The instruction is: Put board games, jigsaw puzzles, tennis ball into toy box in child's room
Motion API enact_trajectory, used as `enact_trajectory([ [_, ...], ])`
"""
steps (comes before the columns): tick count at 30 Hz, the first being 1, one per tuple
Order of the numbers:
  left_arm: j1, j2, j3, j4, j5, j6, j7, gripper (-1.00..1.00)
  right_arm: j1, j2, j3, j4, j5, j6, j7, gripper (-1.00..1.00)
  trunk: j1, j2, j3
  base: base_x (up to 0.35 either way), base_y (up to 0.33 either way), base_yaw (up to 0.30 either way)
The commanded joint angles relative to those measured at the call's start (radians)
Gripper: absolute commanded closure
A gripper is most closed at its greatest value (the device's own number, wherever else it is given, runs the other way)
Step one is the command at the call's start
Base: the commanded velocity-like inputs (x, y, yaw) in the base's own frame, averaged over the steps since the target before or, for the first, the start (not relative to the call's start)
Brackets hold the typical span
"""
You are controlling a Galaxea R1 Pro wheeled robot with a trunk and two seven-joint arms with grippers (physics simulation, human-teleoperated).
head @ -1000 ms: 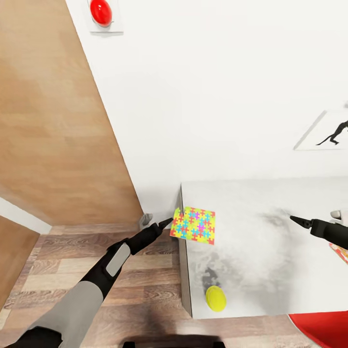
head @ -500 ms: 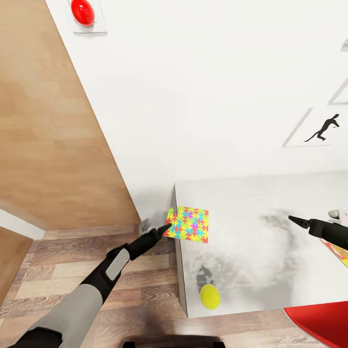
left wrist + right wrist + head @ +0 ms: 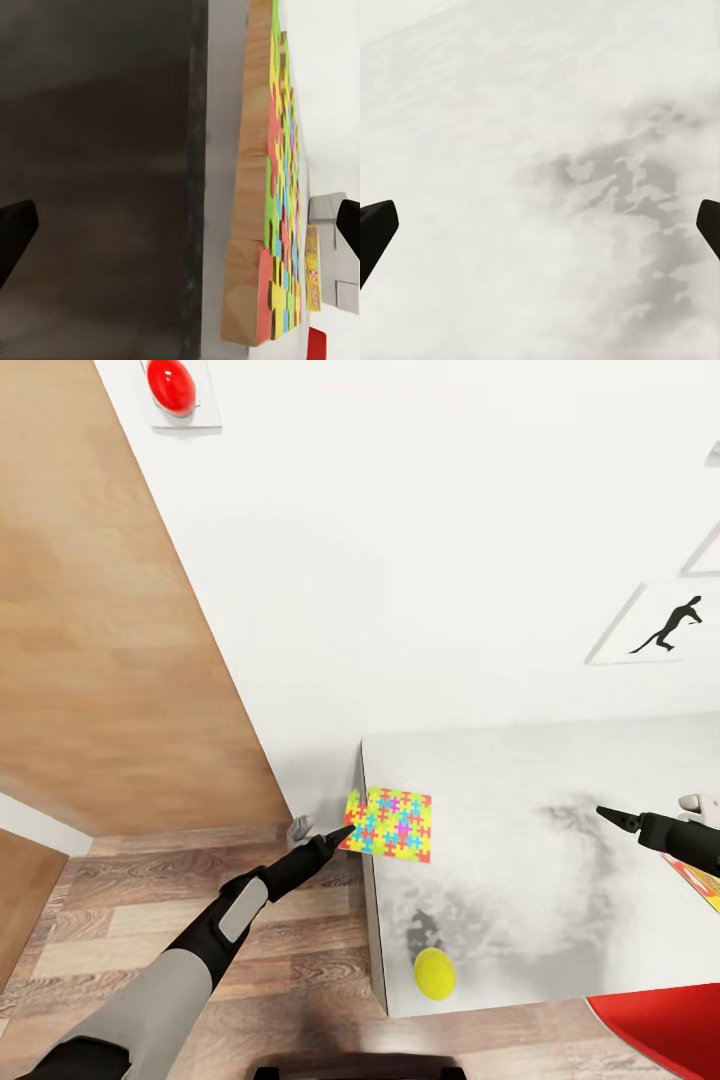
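One jigsaw puzzle [image 3: 391,824] is lying flat at the table's [image 3: 530,920] left end, its near corner jutting slightly past the edge. The left gripper [image 3: 346,829] is pointing at that corner from beside the table; in the left wrist view its jaws are standing wide apart, gripping nothing. The tennis ball [image 3: 434,973] is sitting near the table's front edge. The right gripper [image 3: 606,814] is hovering over bare tabletop, jaws spread wide and empty.
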Motion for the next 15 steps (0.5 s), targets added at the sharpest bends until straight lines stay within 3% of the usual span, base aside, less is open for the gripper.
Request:
enact_trajectory([
  [1, -0.001, 0.0, -0.001, 0.001, 0.011, 0.009, 0.0, -1.0, -0.001, 0.0, -0.001, -0.001, 0.01, 0.004, 0.01, -1.0, 0.001, -0.002, -0.001, 0.0, 0.0, -0.002],
  [9, -0.001, 0.0, 0.008, 0.003, 0.011, 0.008, 0.0, -1.0, -0.001, 0.0, -0.001, -0.001, 0.01, 0.004, 0.01, -1.0, 0.001, -0.002, -0.001, 0.0, 0.0, -0.017],
  [15, -0.001, 0.0, 0.012, 0.003, 0.011, 0.008, 0.0, -1.0, -0.001, 0.0, -0.001, -0.001, 0.01, 0.004, 0.01, -1.0, 0.001, -0.002, -0.001, 0.0, 0.0, -0.138],
])
